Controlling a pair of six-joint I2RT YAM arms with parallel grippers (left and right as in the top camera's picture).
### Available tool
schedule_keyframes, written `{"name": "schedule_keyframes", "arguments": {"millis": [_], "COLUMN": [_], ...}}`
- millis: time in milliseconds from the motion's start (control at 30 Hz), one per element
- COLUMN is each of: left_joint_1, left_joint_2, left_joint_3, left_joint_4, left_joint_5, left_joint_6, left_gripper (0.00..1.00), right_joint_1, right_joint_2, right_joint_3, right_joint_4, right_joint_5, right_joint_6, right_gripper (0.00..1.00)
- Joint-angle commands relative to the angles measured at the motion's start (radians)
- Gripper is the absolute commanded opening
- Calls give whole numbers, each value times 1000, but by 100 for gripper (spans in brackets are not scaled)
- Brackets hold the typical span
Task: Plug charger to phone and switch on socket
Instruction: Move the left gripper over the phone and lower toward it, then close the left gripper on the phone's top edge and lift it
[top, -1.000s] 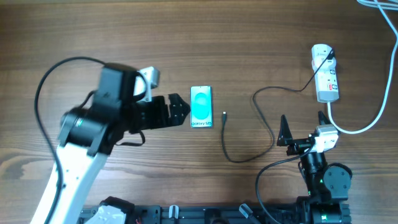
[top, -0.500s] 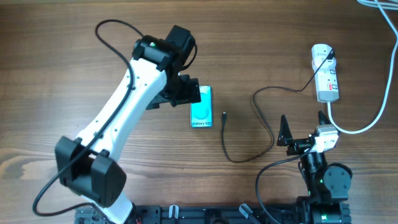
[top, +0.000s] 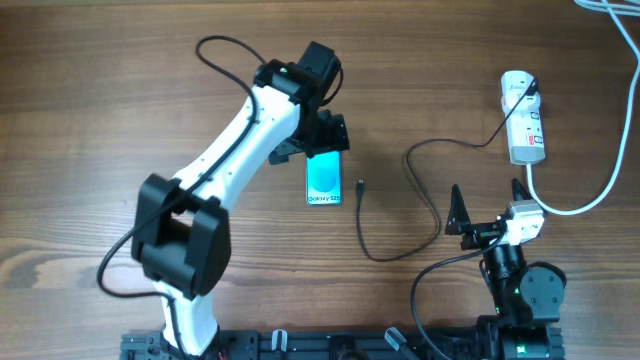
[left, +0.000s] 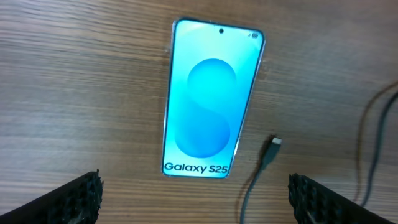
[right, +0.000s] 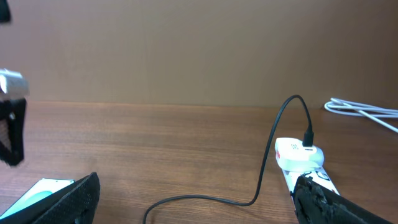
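The phone (top: 323, 181) lies flat on the wooden table, cyan screen up, and fills the middle of the left wrist view (left: 211, 99). The charger cable (top: 425, 195) loops from the socket to a free plug tip (top: 360, 185) just right of the phone; the tip shows in the left wrist view (left: 272, 146). The socket (top: 522, 118) is a white strip at the right, also in the right wrist view (right: 298, 152). My left gripper (top: 322, 137) hovers open over the phone's top end, fingers spread wide (left: 193, 202). My right gripper (top: 487, 214) is open, held above the table just short of the socket.
A thick white cord (top: 600, 190) runs from the socket along the right edge of the table and shows in the right wrist view (right: 364, 111). The left arm stretches across the table's left half.
The left arm has swung right and forward from the table's left side, bringing its gripper over the phone's top end. The right arm, phone and cable have not moved.
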Motion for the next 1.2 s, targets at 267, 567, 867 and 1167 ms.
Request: {"name": "schedule_keyframes", "arguments": {"millis": [267, 567, 867, 1167], "left_joint_1": [-5, -17, -32, -57], "left_joint_2": [144, 198, 211, 235], "left_joint_3": [15, 15, 15, 13], "left_joint_4": [95, 106, 124, 122], "left_joint_5": [15, 15, 15, -58], "left_joint_6": [173, 139, 90, 48], "left_gripper": [100, 100, 100, 100], "right_joint_1": [5, 5, 5, 5], "right_joint_2": [-5, -4, -2, -2], "right_joint_3": [0, 0, 0, 0], "right_joint_4": [3, 3, 3, 3], "right_joint_5": [3, 3, 3, 3], "right_joint_6": [-9, -9, -10, -9], "right_gripper": [100, 100, 100, 100]}}
